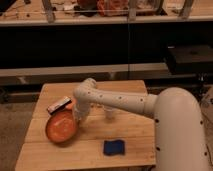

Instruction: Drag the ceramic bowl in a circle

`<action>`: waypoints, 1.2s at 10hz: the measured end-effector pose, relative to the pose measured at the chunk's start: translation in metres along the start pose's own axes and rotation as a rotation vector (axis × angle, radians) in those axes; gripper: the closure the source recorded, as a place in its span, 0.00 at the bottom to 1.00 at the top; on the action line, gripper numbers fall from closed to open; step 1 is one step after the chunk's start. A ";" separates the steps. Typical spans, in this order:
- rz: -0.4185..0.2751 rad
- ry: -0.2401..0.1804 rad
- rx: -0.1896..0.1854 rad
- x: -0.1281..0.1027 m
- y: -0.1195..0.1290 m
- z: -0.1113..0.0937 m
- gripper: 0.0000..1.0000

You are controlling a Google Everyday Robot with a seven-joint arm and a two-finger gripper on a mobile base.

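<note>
The ceramic bowl (61,127) is a wide, shallow, glossy orange-red bowl on the left part of the wooden table (125,142). My white arm reaches in from the right, and my gripper (76,118) comes down at the bowl's right rim. The wrist hides the fingers. The bowl looks slightly tilted, with its inside facing the camera.
A blue sponge (115,147) lies near the table's front edge, right of the bowl. A small flat packet (59,105) lies just behind the bowl. A small white object (109,113) stands mid-table, under my arm. Dark shelving stands behind the table.
</note>
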 end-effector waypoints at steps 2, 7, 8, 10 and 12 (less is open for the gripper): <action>0.074 0.024 -0.013 -0.001 0.029 -0.014 1.00; 0.027 -0.010 -0.056 -0.053 0.037 -0.018 1.00; -0.004 -0.028 -0.059 -0.070 0.038 -0.014 1.00; -0.047 -0.042 -0.053 -0.089 0.041 -0.011 1.00; -0.131 -0.062 -0.049 -0.106 0.030 -0.009 1.00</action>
